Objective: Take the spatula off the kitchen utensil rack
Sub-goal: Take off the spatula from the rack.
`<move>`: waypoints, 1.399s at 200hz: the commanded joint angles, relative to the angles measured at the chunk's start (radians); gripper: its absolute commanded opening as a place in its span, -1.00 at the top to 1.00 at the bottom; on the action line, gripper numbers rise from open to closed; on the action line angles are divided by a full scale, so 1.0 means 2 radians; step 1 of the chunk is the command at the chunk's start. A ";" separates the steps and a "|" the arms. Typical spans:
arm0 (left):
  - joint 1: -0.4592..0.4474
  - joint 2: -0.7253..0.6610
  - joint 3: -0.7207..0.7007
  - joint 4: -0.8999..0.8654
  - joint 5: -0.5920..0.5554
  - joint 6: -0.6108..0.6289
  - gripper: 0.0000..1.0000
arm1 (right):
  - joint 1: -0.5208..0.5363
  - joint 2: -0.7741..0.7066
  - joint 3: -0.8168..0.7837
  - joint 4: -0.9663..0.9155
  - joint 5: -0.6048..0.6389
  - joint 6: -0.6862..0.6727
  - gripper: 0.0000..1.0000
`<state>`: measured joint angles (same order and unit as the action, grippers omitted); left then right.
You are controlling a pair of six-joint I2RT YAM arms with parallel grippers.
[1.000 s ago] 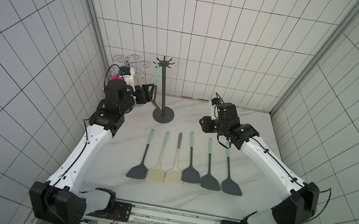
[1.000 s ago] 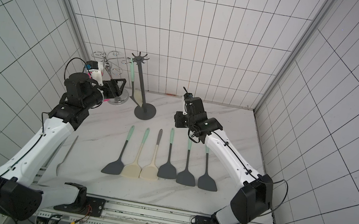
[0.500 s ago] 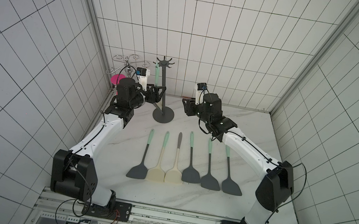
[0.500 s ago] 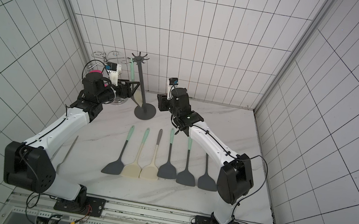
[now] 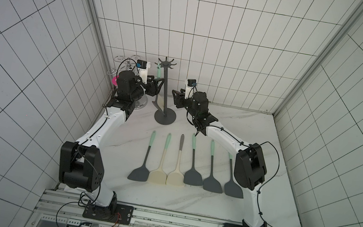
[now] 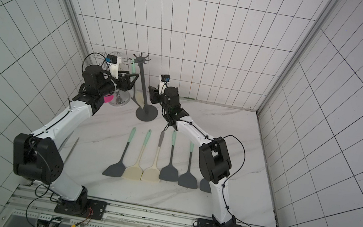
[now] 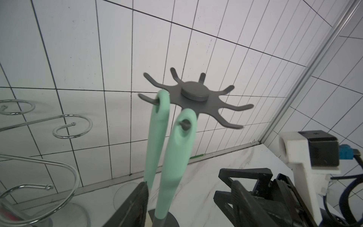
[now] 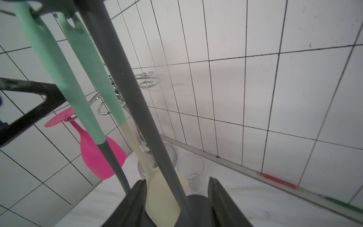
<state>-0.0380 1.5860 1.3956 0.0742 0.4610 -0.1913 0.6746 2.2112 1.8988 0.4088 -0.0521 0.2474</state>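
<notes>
The kitchen utensil rack (image 5: 165,91) (image 6: 142,87) stands at the back of the table. Two spatulas with mint handles hang side by side from its hooks (image 7: 193,94). One spatula (image 7: 174,157) has a grey neck; the other spatula (image 8: 163,194) has a cream blade. My left gripper (image 7: 188,198) (image 5: 158,84) is open, with the grey-necked spatula's handle between its fingers. My right gripper (image 8: 177,200) (image 5: 176,96) is open on the other side, with the rack's pole (image 8: 137,110) and the cream blade still ahead of its fingertips.
A chrome wire glass holder (image 5: 131,63) with a hanging pink glass (image 8: 98,153) stands just left of the rack, and a clear glass (image 8: 190,169) stands behind it. Several spatulas (image 5: 178,161) lie in a row mid-table. A grey utensil (image 6: 72,148) lies by the left arm.
Both arms have swung in to the rack from either side. The left gripper's fingers have narrowed around the handle, and the right gripper's have widened a little.
</notes>
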 commanded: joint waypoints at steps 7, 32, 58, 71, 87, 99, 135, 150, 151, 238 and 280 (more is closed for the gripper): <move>0.010 0.022 0.022 -0.008 0.033 -0.003 -0.19 | 0.000 0.046 0.063 0.059 -0.021 0.023 -0.07; 0.012 0.036 0.024 -0.007 0.054 0.003 -0.15 | 0.001 0.067 0.085 0.071 -0.029 0.024 -0.08; 0.012 0.059 0.037 -0.005 0.079 -0.001 -0.02 | 0.001 0.090 0.104 0.083 -0.032 0.017 -0.14; 0.012 0.067 0.043 -0.004 0.090 -0.008 0.08 | 0.000 0.098 0.115 0.084 -0.042 0.014 -0.15; 0.012 0.074 0.045 0.002 0.102 -0.019 0.21 | 0.001 0.106 0.123 0.091 -0.055 0.011 -0.17; 0.012 0.076 0.045 0.007 0.110 -0.023 0.32 | 0.000 0.113 0.129 0.093 -0.059 0.011 -0.16; 0.012 0.069 0.043 -0.002 0.116 -0.018 0.61 | 0.000 0.119 0.132 0.093 -0.061 0.003 -0.16; 0.012 0.064 0.041 -0.010 0.118 -0.011 0.73 | 0.001 0.120 0.132 0.095 -0.062 0.000 -0.16; 0.012 0.064 0.041 -0.010 0.118 -0.010 0.73 | 0.001 0.121 0.132 0.095 -0.062 0.000 -0.16; 0.011 0.041 0.042 -0.032 0.129 0.004 1.00 | 0.001 0.071 0.072 0.106 -0.064 -0.013 -0.17; 0.006 0.024 0.045 -0.053 0.128 0.020 1.00 | 0.000 0.109 0.155 0.069 -0.064 -0.028 -0.20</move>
<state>-0.0181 1.6886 1.4609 -0.0135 0.7044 -0.1856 0.6746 2.4096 2.0789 0.5587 -0.1745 0.2199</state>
